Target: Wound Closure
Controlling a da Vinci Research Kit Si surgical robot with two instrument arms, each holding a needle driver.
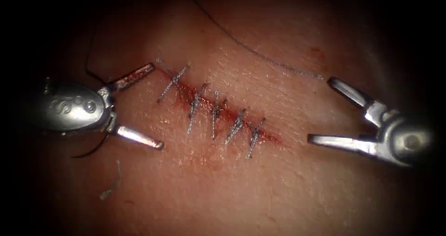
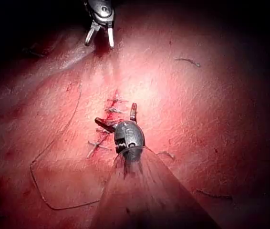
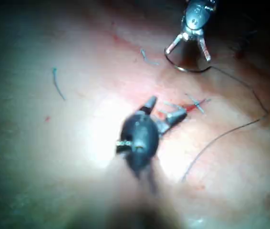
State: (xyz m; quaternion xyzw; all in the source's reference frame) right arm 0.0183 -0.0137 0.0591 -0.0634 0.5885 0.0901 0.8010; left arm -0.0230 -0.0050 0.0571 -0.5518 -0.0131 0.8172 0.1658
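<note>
The pinkish-red pork tissue [image 1: 260, 189] carries a slanted cut [image 1: 223, 110], running from upper left to lower right in the endoscope view, edges drawn together w/ a thin line of red fluid [image 1: 186, 91] along it. Five grey braided stitches [image 1: 214, 114] cross the cut, roughly parallel, each spanning both sides. A long thin dark-to-grey thread [image 1: 278, 64] trails from the top of the view down across the tissue on the cut's right side, its pale end lying just beside the upper jaw of the right tool. In the left wrist view the same thread [image 2: 54, 157] loops wide over the tissue away from the stitch row. A short grey cut end of thread [image 1: 110, 189] lies loose on the tissue left of the cut, below the left tool. A dark thin curved strand [image 1: 90, 150], prob. the curved needle but can't tell for sure, arcs behind the left tool's wrist; not seen entering tissue.

Left silver needle driver [image 1: 141, 108]: comes in from the left, jaws spread wide apart, tips pointing toward the cut's upper-left end, nothing between them. Upper jaw tip sits near the first stitch, apart from it.

Right silver needle driver [image 1: 320, 110]: comes in from the right, jaws also wide apart, holding nothing; lower jaw tip points at the cut's lower-right end, near but not touching.
</note>
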